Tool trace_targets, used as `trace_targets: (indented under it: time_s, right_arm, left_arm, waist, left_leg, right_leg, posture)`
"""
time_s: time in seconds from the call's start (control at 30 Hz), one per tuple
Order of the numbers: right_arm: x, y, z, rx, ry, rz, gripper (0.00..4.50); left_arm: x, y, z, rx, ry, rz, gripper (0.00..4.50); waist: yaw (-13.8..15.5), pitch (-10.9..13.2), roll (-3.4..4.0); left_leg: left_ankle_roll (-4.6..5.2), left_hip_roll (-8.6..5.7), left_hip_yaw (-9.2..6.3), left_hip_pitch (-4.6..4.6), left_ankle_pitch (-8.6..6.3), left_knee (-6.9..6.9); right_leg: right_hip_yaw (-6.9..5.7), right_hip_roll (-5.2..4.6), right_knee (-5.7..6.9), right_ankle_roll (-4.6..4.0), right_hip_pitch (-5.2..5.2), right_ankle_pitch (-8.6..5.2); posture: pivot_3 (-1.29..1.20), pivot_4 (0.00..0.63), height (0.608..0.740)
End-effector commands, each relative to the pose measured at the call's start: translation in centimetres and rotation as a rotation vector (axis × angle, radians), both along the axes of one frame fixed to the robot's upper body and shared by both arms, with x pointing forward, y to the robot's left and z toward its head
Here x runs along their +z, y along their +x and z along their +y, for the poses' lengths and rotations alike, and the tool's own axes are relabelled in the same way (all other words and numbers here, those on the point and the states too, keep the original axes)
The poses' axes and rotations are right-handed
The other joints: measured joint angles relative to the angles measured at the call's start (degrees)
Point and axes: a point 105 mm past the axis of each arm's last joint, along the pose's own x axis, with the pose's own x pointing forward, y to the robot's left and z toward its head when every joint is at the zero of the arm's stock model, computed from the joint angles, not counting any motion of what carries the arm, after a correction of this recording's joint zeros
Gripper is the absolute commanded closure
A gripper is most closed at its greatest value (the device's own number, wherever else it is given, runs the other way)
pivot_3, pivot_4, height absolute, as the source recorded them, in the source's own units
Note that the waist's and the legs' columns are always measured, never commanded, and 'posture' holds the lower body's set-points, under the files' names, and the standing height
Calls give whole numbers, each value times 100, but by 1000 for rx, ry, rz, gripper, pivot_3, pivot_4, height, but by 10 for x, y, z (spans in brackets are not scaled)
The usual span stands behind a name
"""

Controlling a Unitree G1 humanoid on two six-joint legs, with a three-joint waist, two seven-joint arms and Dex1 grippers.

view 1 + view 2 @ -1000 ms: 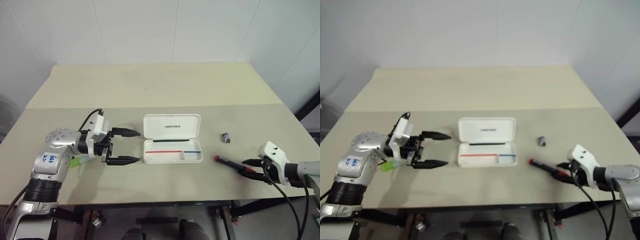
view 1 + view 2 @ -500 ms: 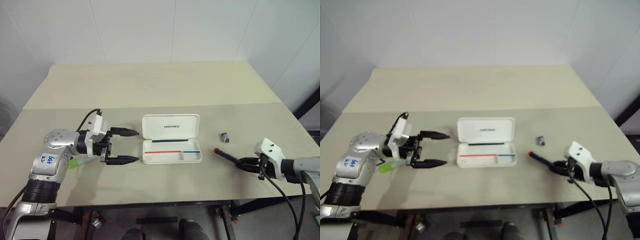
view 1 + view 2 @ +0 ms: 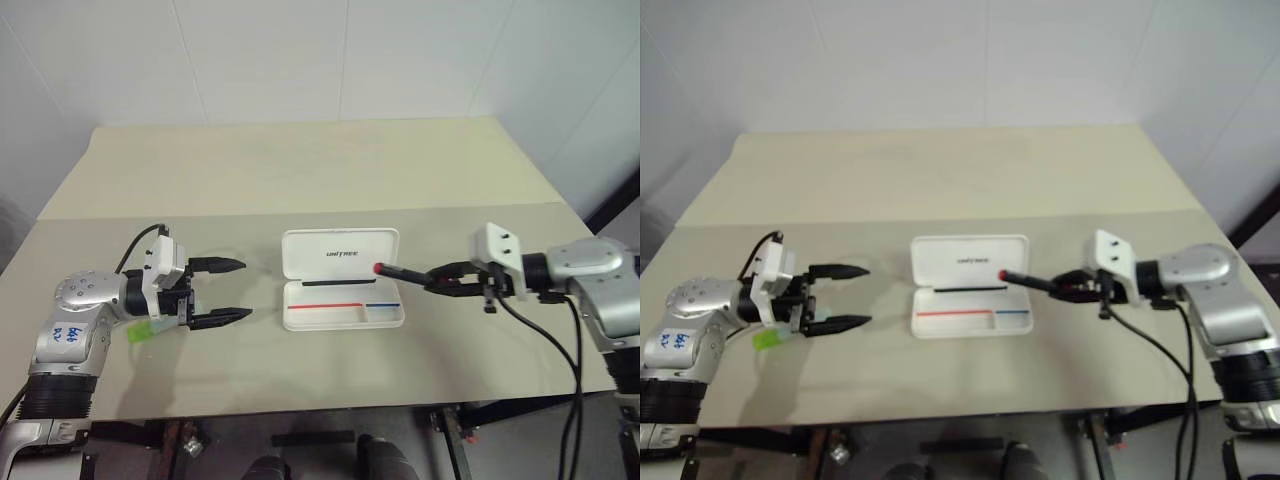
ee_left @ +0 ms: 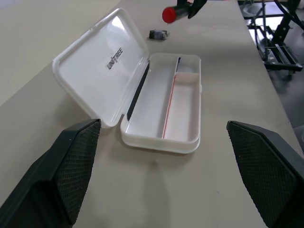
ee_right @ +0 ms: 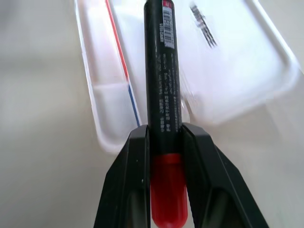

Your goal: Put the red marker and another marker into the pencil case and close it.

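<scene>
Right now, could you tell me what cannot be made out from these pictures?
- Light-green marker: in the head views, mostly hidden behind the open left end effector; its cap end is not visible.
- Red marker: in the right wrist view, the right end effector's fingers cover part of the barrel.
- Pencil case: cut off by the right wrist view's upper edge.

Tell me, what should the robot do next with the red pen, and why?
Probably lower the red marker into the pencil case and let go. The right claw grips it above the open, empty tray.
</scene>
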Motion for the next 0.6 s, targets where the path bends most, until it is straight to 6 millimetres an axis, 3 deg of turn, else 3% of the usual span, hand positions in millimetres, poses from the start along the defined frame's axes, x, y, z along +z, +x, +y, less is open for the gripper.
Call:
trace_targets:
  time_s: [0.03, 0.23, 0.6]
  right_arm:
    - [-1, 13, 20, 79, -47, -42, 3907]
    - [-17, 29, 46, 176, -89, -39, 3907]
    - [-31, 41, 65, 244, -129, -30, 3907]
  left_arm:
    - [9, -3, 3, 27, 4, -55, 0]
    - [10, -9, 3, 55, -4, -62, 0]
    - [12, -14, 0, 83, -20, -76, 0]
  waist:
    - [-2, 0, 0]
    - [2, 0, 0]
    - [-17, 0, 0]
  left_leg:
    - [-1, -1, 4, -12, 1, 2]
    - [-25, -1, 9, -73, 15, 6]
    - [-34, 0, 21, -74, 19, 7]
  right_leg:
    - [3, -1, 5, 0, -15, 0]
    - [4, -1, 51, -2, -86, -1]
    - [9, 0, 60, -3, -96, -1]
  posture:
    - [0, 150, 740]
    - [0, 150, 740]
    - [0, 150, 740]
